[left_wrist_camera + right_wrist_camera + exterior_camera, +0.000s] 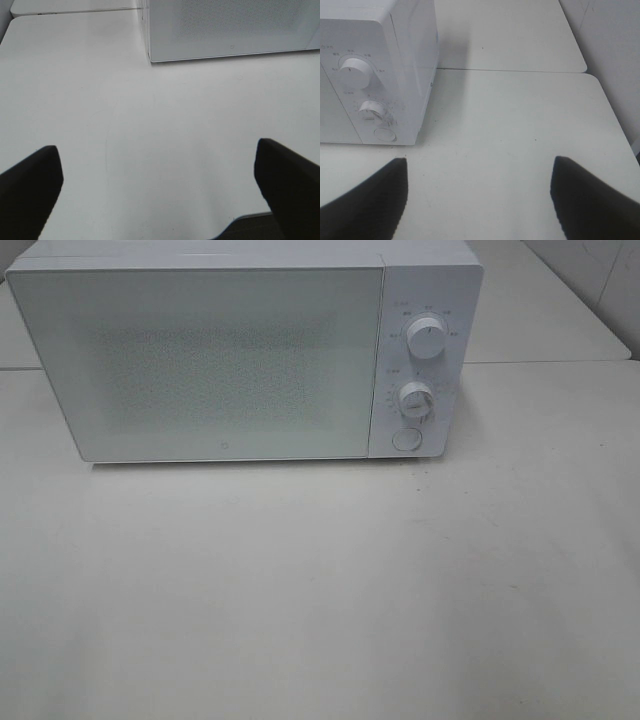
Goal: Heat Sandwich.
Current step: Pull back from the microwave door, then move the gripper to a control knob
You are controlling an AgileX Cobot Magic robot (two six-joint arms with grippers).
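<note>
The left gripper and the right gripper hung open and empty over the counter, the microwave stood shut and the sandwich appeared in no view, so turning the lower dial now risked running the oven empty.

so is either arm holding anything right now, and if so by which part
Nothing is held. The left end effector and the right end effector both stand open above the table, with nothing in their grasp.
</note>
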